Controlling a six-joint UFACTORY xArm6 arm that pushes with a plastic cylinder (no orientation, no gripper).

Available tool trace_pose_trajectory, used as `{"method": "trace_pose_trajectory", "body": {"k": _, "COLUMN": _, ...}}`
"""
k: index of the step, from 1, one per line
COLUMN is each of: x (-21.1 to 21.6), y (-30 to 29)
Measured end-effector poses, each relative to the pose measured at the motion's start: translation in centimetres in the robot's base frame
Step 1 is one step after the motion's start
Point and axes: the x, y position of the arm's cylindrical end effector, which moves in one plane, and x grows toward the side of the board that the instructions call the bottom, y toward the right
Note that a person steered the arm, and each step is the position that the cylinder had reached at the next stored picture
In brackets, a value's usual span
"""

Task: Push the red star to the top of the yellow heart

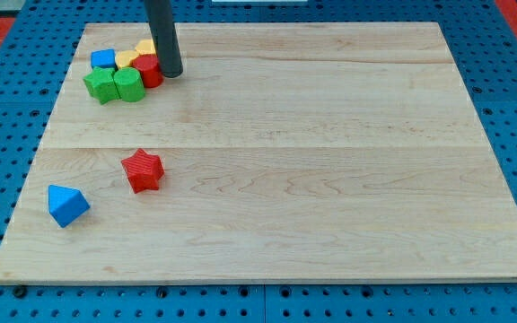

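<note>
Pale wooden board (330,179), ridged red star (142,170), my tip (170,74) beside clustered blocks (124,76)

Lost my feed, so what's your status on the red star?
My tip at top-left cluster, beside a red block. Red star alone, lower left, untouched. Yellow block packed in that cluster, shape unclear.

Blue block (66,205) lower left; green blocks (115,84), blue cube (103,59) clustered top left.
</note>
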Motion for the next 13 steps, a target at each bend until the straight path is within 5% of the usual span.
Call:
{"method": "trace_pose_trajectory", "body": {"k": 1, "x": 4.6, "y": 6.6}}
{"method": "trace_pose_trajectory", "body": {"k": 2, "x": 13.8, "y": 10.1}}
{"method": "trace_pose_trajectory", "body": {"k": 3, "x": 18.3, "y": 8.9}}
{"method": "trace_pose_trajectory", "body": {"k": 6, "x": 22.2, "y": 0.8}}
{"method": "trace_pose_trajectory", "body": {"k": 7, "x": 21.5, "y": -2.4}}
{"method": "trace_pose_trajectory", "body": {"k": 8, "x": 16.6, "y": -3.7}}
{"method": "trace_pose_trajectory", "body": {"k": 10, "x": 12.4, "y": 3.0}}
{"method": "trace_pose_trajectory", "body": {"k": 11, "x": 4.7, "y": 3.6}}
{"method": "trace_pose_trajectory", "body": {"k": 12, "x": 2.2, "y": 4.4}}
{"method": "trace_pose_trajectory", "body": {"k": 13, "x": 10.0, "y": 6.2}}
